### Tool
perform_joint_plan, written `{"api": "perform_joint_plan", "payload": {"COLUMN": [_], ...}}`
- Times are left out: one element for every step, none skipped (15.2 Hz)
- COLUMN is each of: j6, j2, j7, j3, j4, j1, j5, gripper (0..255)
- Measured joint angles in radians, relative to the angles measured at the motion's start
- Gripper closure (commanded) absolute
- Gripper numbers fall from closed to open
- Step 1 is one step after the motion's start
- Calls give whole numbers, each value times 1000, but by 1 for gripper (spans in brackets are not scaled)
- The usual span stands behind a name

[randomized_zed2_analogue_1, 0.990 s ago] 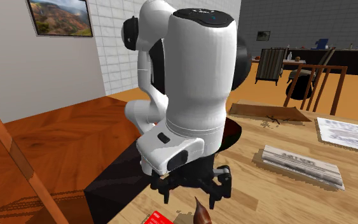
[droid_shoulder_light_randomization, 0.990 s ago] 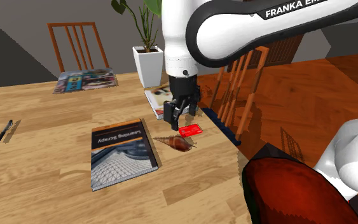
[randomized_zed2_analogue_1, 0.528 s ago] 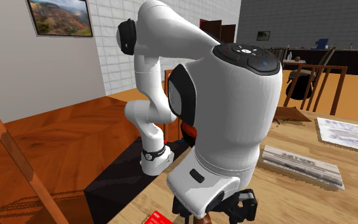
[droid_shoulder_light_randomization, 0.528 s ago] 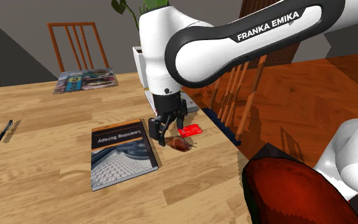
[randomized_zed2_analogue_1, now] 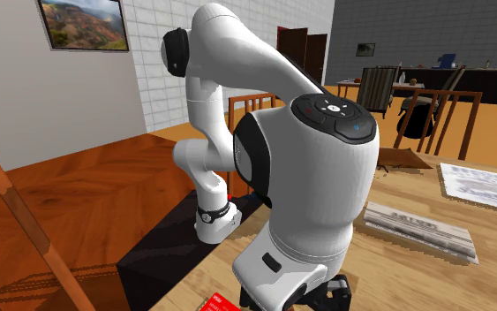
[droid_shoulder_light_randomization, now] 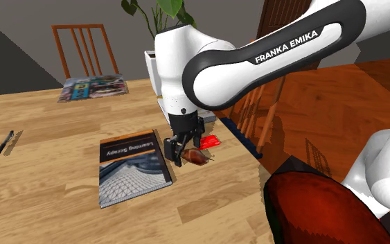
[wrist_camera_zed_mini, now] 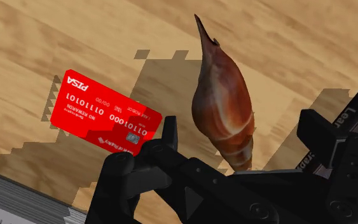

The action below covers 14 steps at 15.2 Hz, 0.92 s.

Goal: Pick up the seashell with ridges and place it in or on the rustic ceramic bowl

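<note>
1. At the left, a book [droid_shoulder_light_randomization: 134, 166] lies on the table [droid_shoulder_light_randomization: 41, 187].
2. Beside it you see the gripper [droid_shoulder_light_randomization: 183, 151], jaws apart on either side of the brown seashell [droid_shoulder_light_randomization: 197, 158], not touching it.
3. A red card [droid_shoulder_light_randomization: 209, 141] lies just behind.
4. At the near right is the dark red bowl [droid_shoulder_light_randomization: 311, 204].

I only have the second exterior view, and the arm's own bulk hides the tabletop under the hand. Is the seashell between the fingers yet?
Observer: Yes. In the wrist view the brown seashell lies on the wooden table between the fingers of the open gripper, and neither finger touches it.
Operator: Is it centred in the gap?
Observer: No. It lies nearer the finger on the red card's side.
Operator: Is that card in the way?
Observer: The red card lies flat beside the shell, apart from it and outside the gap between the fingers.
</note>
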Motion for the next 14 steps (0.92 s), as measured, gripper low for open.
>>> {"api": "perform_joint_plan", "payload": {"j6": [0, 1, 1, 1, 1, 1, 1, 1, 1, 1, 1, 1, 1, 1], "j2": [0, 0, 0, 0, 0, 0, 0, 0, 0, 0, 0, 0, 0, 0], "j7": [0, 0, 0, 0, 0, 0, 0, 0, 0, 0, 0, 0, 0, 0], "j3": [0, 0, 0, 0, 0, 0, 0, 0, 0, 0, 0, 0, 0, 0], "j4": [0, -1, -1, -1, -1, -1, -1, -1, -1, -1, -1, -1, -1, -1], "j1": [0, 0, 0, 0, 0, 0, 0, 0, 0, 0, 0, 0, 0, 0], "j5": [0, 0, 0, 0, 0, 0, 0, 0, 0, 0, 0, 0, 0, 0], "gripper": [0, 0, 0, 255, 255, 255, 255, 255, 255, 255, 255, 255, 255, 255]}}
